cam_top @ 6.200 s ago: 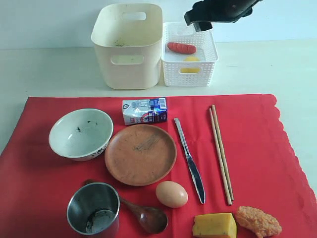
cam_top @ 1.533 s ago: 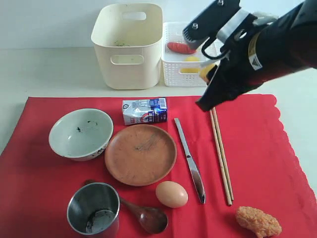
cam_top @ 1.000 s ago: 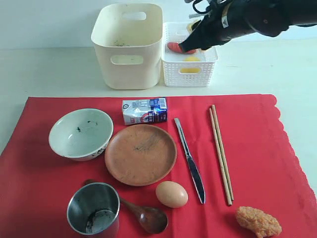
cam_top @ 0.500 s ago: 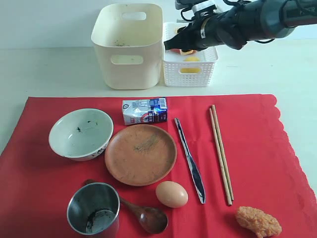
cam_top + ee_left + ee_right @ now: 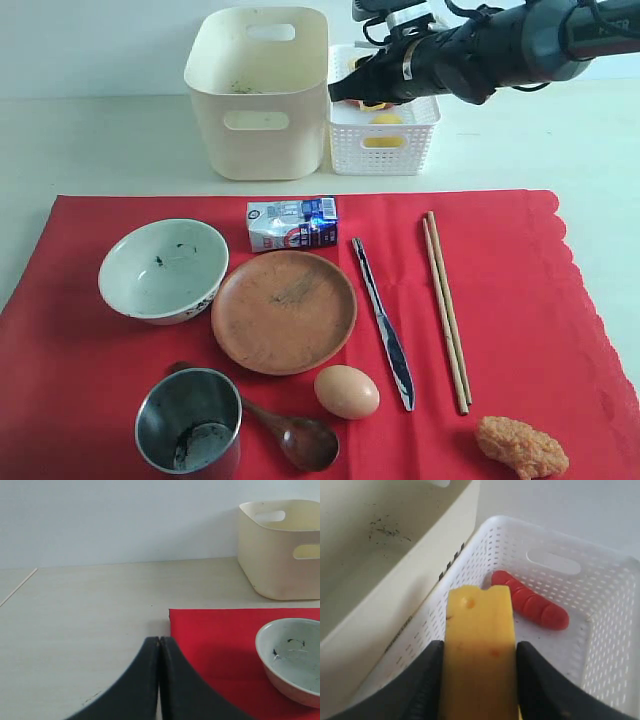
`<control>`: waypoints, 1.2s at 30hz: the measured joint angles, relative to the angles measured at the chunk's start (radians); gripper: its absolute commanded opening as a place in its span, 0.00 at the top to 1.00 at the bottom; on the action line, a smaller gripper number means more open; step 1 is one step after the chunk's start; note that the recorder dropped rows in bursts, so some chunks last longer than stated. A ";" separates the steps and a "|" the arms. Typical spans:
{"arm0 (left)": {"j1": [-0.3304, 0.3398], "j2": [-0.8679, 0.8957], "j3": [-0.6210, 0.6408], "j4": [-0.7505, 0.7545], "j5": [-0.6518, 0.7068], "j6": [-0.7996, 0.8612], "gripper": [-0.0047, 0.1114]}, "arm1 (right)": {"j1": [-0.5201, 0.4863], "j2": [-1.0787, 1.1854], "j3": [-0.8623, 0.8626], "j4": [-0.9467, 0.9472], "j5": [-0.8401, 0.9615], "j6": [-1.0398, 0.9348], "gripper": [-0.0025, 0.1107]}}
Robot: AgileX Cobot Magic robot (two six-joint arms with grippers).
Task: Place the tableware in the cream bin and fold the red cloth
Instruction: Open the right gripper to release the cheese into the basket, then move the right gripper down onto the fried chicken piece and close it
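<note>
On the pale desk [image 5: 110,140], the cheese block [image 5: 479,625] has left the red cloth [image 5: 530,300], clamped in the right pincer [image 5: 480,685] over the white basket [image 5: 425,140], while the left pincer [image 5: 159,675] rests pressed together and the tableware [image 5: 284,312] waits on the cloth, outside the cream bin [image 5: 258,150].

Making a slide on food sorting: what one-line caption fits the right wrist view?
Right gripper holding a yellow cheese wedge over the white perforated basket, a red sausage inside.

The cloth [image 5: 520,300] is bright red, the bin [image 5: 258,150] cream. The perforated basket [image 5: 385,152] is white; the cheese [image 5: 479,650] yellow, holed.
</note>
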 measured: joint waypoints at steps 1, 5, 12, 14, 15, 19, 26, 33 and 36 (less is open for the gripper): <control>0.000 0.000 0.000 0.000 0.000 0.000 0.94 | 0.000 0.000 0.000 0.002 0.000 0.000 0.57; 0.000 0.000 0.000 0.000 0.000 0.000 0.94 | 0.000 0.000 -0.001 0.002 -0.004 0.000 0.49; 0.000 0.000 0.000 0.000 0.000 0.000 0.94 | 0.000 0.000 -0.001 0.002 0.019 0.000 0.38; 0.000 0.000 0.000 0.000 0.000 0.000 0.94 | 0.000 -0.018 -0.001 0.002 0.083 0.000 0.38; 0.000 0.000 0.000 0.000 0.000 0.000 0.94 | 0.000 -0.037 -0.001 0.002 0.136 0.000 0.38; 0.000 0.000 0.000 0.000 0.000 0.000 0.94 | 0.000 -0.135 -0.001 0.002 0.315 0.000 0.39; 0.000 0.000 0.000 0.000 0.000 0.000 0.94 | 0.000 -0.266 -0.001 0.006 0.639 -0.002 0.67; 0.000 0.000 0.000 0.000 0.000 0.000 0.94 | 0.000 -0.358 0.038 0.070 0.812 -0.002 0.98; 0.000 0.000 0.000 0.000 0.000 0.000 0.94 | 0.000 -0.417 0.106 0.104 0.823 -0.002 0.98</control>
